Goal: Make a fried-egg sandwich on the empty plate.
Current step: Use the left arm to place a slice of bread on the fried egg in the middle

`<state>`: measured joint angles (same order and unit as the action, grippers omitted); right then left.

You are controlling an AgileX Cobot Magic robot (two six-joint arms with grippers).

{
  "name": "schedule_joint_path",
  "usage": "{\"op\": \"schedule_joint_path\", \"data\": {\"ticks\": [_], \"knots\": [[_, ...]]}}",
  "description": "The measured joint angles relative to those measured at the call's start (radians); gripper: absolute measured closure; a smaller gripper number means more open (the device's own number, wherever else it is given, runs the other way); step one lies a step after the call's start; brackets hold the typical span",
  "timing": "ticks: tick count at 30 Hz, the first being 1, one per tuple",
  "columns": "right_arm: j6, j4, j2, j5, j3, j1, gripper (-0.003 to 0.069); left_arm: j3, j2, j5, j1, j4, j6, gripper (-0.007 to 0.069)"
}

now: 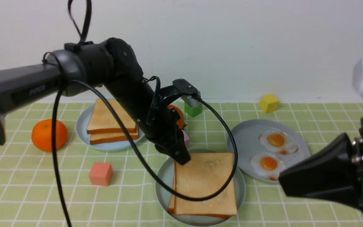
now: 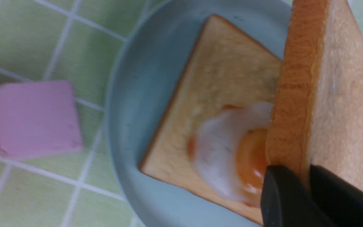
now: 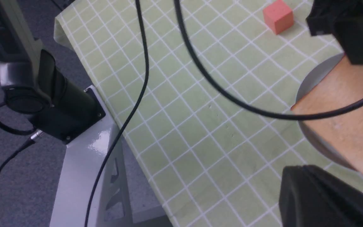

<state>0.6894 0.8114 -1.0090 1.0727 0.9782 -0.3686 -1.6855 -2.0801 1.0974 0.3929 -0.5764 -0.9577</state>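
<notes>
The pale teal plate (image 1: 164,176) (image 2: 131,104) at the front centre holds a toast slice (image 2: 222,69) with a glossy fried egg (image 2: 222,154) on it. My left gripper (image 1: 181,159) (image 2: 307,176) is shut on the far edge of a second toast slice (image 1: 205,184) (image 2: 336,94). That slice hangs tilted just over the egg and hides it in the front view, where only the lower slice's left edge (image 1: 171,205) shows. My right gripper (image 1: 282,181) (image 3: 298,170) hovers to the right of the plate, shut and holding nothing.
A light blue plate (image 1: 80,129) with two stacked toast slices (image 1: 112,126) sits back left. A grey-blue plate (image 1: 241,138) with two fried eggs (image 1: 268,151) sits right. Around them lie an orange (image 1: 49,135) and coral (image 1: 100,173), pink (image 2: 35,118), green (image 1: 193,109) and yellow (image 1: 268,103) cubes. A black cable (image 1: 200,198) loops over the toast.
</notes>
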Motion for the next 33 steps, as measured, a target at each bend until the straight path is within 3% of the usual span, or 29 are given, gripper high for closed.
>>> {"op": "schedule_joint_path", "data": {"ticks": [23,28,33], "knots": [[0.000,0.031,0.000,-0.040,-0.037,0.000,0.0600,-0.089,-0.061,0.028,0.000,0.092,0.062,0.0554],[0.000,0.031,0.000,-0.071,-0.037,0.000,0.0592,-0.089,-0.061,0.023,0.000,0.093,0.090,0.0501],[-0.002,0.046,0.000,-0.085,-0.037,0.000,0.0577,-0.089,-0.061,0.013,0.000,0.100,0.125,0.0351]]}}
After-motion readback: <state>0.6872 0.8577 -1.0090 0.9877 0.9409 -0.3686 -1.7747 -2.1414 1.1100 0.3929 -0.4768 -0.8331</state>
